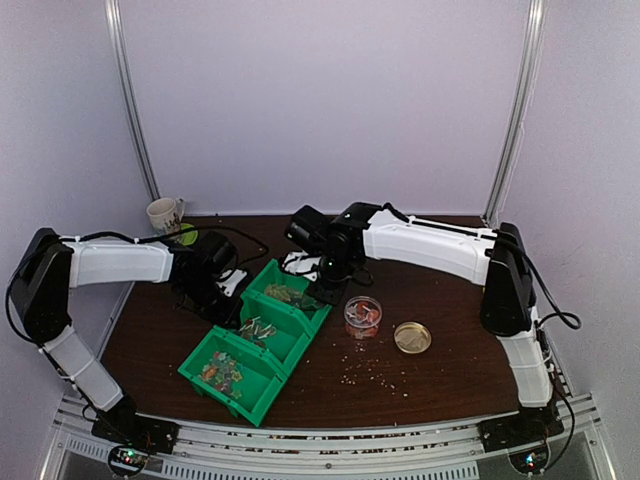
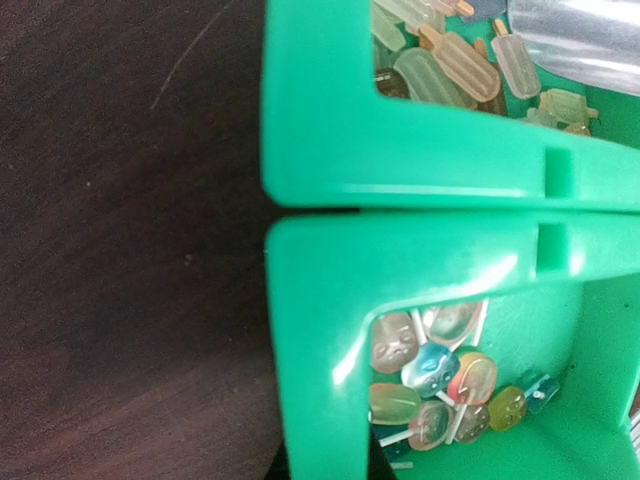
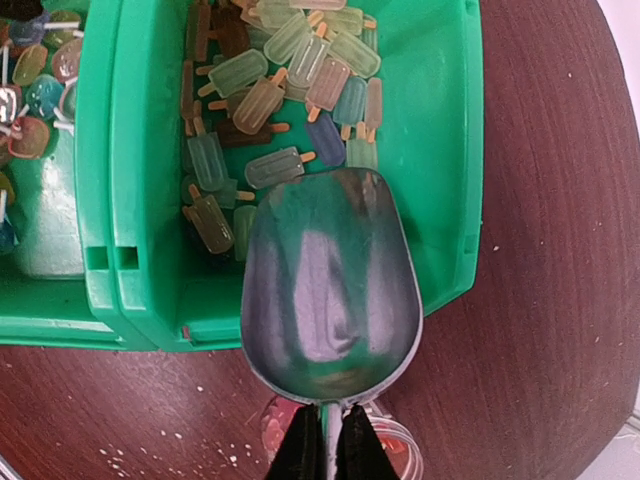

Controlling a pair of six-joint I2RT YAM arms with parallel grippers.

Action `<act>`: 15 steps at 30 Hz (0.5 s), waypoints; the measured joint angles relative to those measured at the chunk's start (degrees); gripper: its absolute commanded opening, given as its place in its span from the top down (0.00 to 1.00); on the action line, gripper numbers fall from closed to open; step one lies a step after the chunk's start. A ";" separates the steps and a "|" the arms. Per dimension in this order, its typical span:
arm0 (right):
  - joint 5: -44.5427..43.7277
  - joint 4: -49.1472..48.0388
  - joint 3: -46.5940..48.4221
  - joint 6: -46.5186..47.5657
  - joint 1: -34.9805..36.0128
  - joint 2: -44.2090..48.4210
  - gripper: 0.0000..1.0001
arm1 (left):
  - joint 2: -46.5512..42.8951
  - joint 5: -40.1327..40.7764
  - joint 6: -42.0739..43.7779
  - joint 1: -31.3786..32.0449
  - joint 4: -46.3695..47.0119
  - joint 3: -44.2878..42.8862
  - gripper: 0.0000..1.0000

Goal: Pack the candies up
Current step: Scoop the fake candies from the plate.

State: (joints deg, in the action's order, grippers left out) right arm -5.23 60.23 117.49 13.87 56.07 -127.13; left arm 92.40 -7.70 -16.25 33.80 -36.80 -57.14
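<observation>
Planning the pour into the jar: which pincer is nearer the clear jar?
Right. The right pincer, holding the metal scoop, is close beside the clear jar. The left pincer is across the green bins, on their side away from the jar.

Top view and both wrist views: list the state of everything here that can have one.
scoop: empty, held over the green bins.
right gripper: shut on the scoop's handle.
left gripper: shut on the green bins' edge.
green bins: upright, open-topped, each holding candies.
jar: upright, open, some candies inside.
gold lid: off, lying beside the jar.
mug: upright.
</observation>
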 measured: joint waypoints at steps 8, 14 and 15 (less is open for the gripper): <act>3.41 -2.08 -1.64 -9.79 -0.96 1.01 1.00 | -0.59 1.11 -0.11 -0.39 -0.02 0.02 1.00; 2.29 -4.22 -4.96 -5.31 -0.81 2.86 1.00 | -0.68 0.96 -0.09 -0.37 -0.42 0.00 1.00; 1.25 -4.35 -5.38 -3.15 -0.46 3.10 1.00 | -0.68 0.59 -0.04 -0.37 -0.59 0.00 1.00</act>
State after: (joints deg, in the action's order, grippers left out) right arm -3.99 55.88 112.12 10.72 55.61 -124.03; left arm 91.72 -7.11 -16.29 33.43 -37.39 -57.14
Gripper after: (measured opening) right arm 0.078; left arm 0.072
